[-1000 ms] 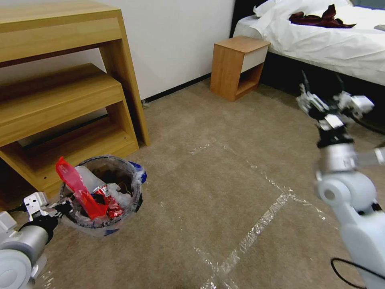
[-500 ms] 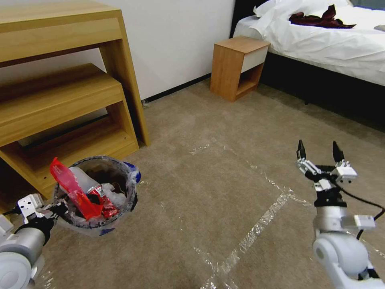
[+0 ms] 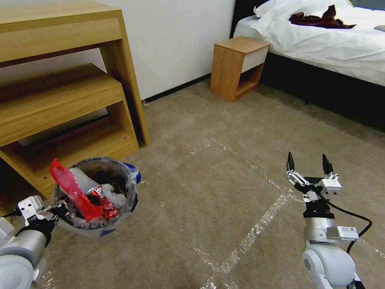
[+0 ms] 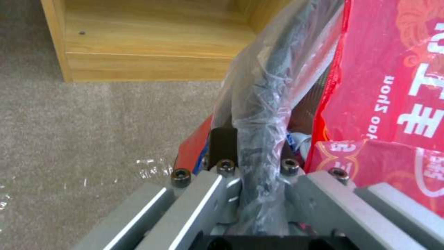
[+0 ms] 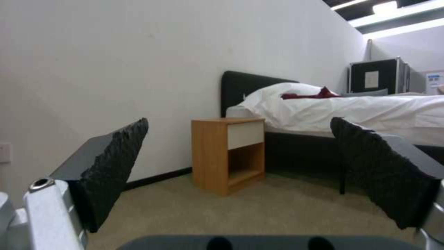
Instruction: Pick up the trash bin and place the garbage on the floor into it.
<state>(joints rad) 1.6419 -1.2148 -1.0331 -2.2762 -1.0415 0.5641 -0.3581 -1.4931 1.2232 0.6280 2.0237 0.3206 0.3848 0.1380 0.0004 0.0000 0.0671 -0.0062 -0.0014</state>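
The bin (image 3: 96, 196) sits low at the robot's left, in front of the wooden shelf unit (image 3: 60, 100), and the left gripper (image 3: 60, 209) has it by the near rim. From the left wrist view the fingers (image 4: 223, 144) are pinched on the dark rim (image 4: 261, 114) with the clear bag liner caught between them. Whether the bin rests on the floor (image 3: 208, 192) or hangs just above it I cannot tell.

It is packed with garbage: a red wrapper (image 3: 72, 188) sticks up and over the edge, with white wads (image 3: 116, 197) beside it. All of that looks light, so the load should be small. The rim seems stiff enough to hold, but the plastic over it is slick, and gripped on one side the bin will likely tilt. The tall wrapper could tip out.

The right gripper (image 3: 308, 163) is held up over the taped carpet, well apart from the bin, fingers wide and empty, pointing toward the nightstand (image 3: 236, 66) and bed (image 3: 321, 40).
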